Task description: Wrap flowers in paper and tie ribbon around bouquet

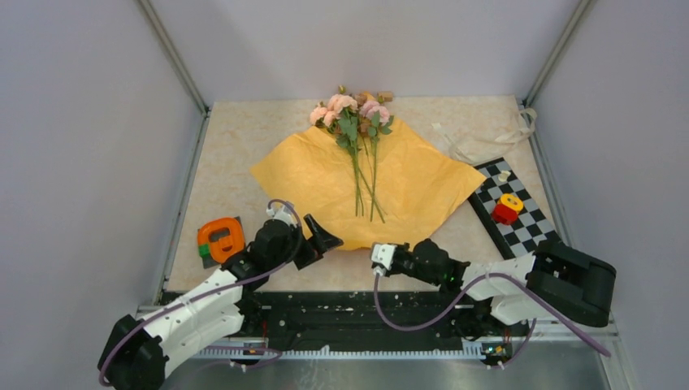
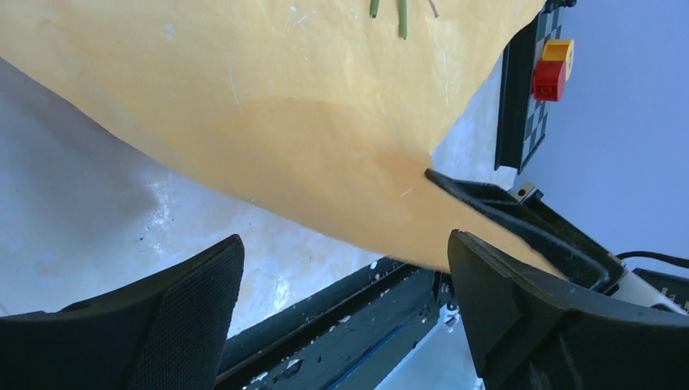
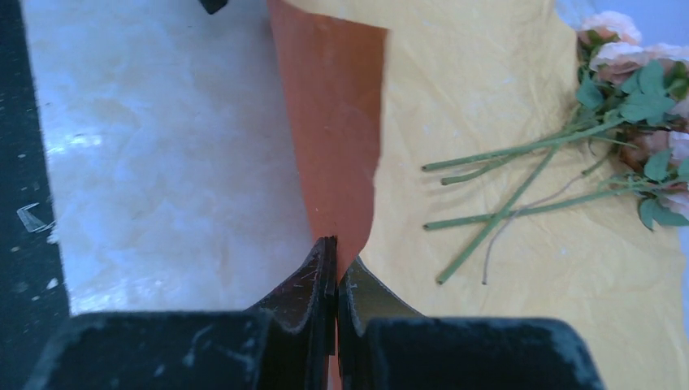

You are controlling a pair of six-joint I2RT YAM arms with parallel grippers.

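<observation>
1. the right gripper [image 3: 335,244] is pinched closed on the near corner of the paper [image 3: 504,97]. its wrist view shows the glossy orange underside turned up in a strip rising from between the fingers, with the pale yellow face spread to the right.
2. the top view shows the same gripper [image 1: 379,256] low at the sheet's near point but hides the fold and the pinch.
3. the left gripper [image 2: 345,240] stands wide open, holding nothing. the near edge of the paper [image 2: 284,106] hangs just ahead of its fingertips.
4. from above, the left gripper [image 1: 317,240] sits just left of that same corner, close to the right one.
5. the flowers [image 1: 357,146] lie on the middle of the paper [image 1: 406,183], blooms at the far edge, stems pointing at the arms.
6. the right wrist view shows the flowers [image 3: 626,106] with their stem ends well clear of the fold.
7. the ribbon [image 1: 526,122] lies loose on the table [image 1: 236,162] at the far right corner, seen only from above.
8. the sheet's right corner touches the checkered board [image 1: 528,227]. bare tabletop lies left of the sheet, down to the orange-and-green object [image 1: 219,238].
</observation>
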